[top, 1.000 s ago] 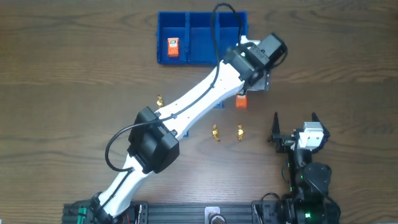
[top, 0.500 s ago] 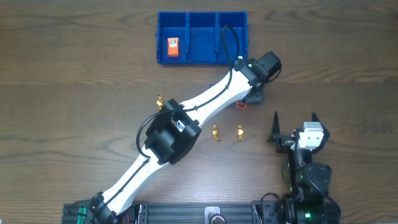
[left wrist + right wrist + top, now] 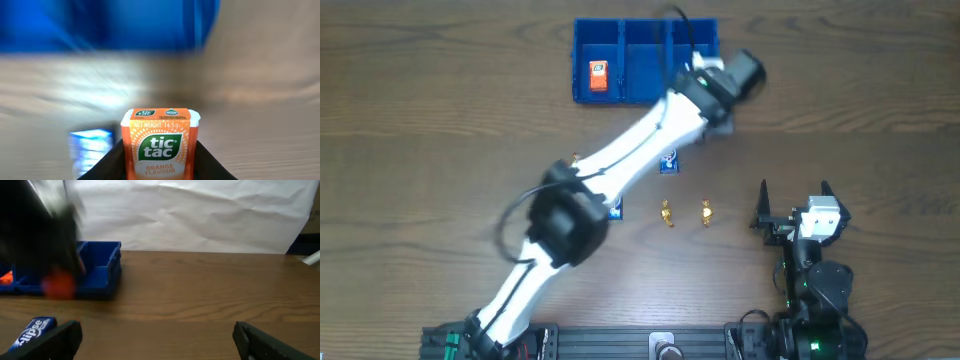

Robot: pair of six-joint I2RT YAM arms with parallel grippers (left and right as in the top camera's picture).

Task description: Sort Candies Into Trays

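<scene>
Left claw (image 3: pixel 161 162): clamped tight on a small orange plastic candy box with white cap (image 3: pixel 161 145), upright between the fingers.
Held box: over the brown wooden table (image 3: pixel 880 100), near the right end of the blue three-compartment plastic tray (image 3: pixel 645 55).
Tray's left compartment: second orange candy box (image 3: pixel 599 75) inside.
Right claw (image 3: pixel 794 190): fingers wide apart, low by its base.
Loose on the table: blue candy packet (image 3: pixel 668 162), gold-wrapped sweet (image 3: pixel 667 213).
</scene>
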